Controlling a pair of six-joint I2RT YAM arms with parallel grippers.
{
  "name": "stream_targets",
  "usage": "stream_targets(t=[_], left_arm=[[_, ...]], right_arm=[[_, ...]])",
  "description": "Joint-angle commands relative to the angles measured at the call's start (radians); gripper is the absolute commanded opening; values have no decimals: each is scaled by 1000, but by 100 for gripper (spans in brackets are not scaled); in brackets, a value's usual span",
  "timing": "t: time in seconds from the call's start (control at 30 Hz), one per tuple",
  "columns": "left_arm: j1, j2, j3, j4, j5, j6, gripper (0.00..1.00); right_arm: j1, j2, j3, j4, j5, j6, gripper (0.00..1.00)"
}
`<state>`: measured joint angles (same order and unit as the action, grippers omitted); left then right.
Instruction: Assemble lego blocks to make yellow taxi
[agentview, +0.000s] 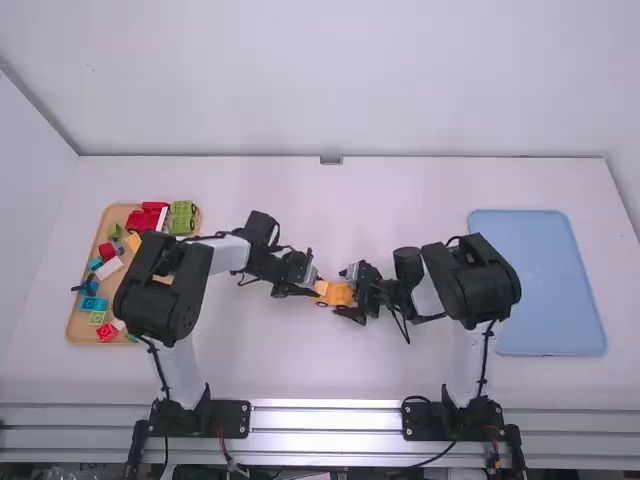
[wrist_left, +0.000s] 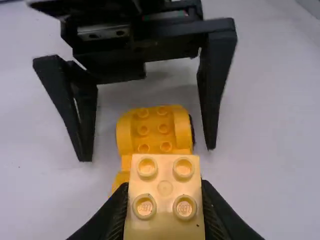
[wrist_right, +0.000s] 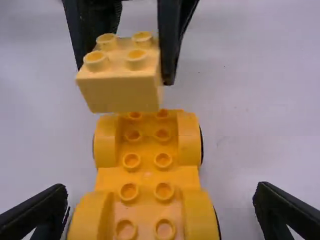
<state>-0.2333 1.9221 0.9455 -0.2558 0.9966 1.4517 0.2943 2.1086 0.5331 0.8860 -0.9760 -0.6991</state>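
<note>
In the high view my left gripper (agentview: 308, 284) and my right gripper (agentview: 352, 293) face each other at mid-table around the yellow car base (agentview: 338, 294). My left gripper (wrist_left: 165, 200) is shut on a light yellow 2x2 block (wrist_left: 165, 187), studs up. The right wrist view has that block (wrist_right: 120, 90) raised over the far end of the wheeled car base (wrist_right: 146, 175). My right gripper (wrist_right: 161, 200) stands open, its fingers spread wide on either side of the base's near end, not touching it.
At the left, a wooden tray (agentview: 73, 326) holds several loose coloured blocks and a green wheeled piece (agentview: 181, 217). A blue mat (agentview: 540, 285) lies at the right of the table.
</note>
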Motion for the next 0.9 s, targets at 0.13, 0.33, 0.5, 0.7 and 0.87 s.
stream_targets(t=[0.13,0.33,0.5,0.7,0.87], left_arm=[[-3,-22,9,-2,-11,-106,11],[-32,-12,-28,85,-12,-168,13],[-46,-10,-66,153,-18,-216,12],[-50,-10,-70,153,-74,-233,13],[-54,-10,-70,161,-93,-234,12]], right_arm=[[13,19,10,-4,35,-8,85],[13,19,10,-3,35,-8,59],[13,19,10,-4,35,-8,54],[13,19,11,-4,34,-8,55],[15,19,11,-3,31,-7,56]])
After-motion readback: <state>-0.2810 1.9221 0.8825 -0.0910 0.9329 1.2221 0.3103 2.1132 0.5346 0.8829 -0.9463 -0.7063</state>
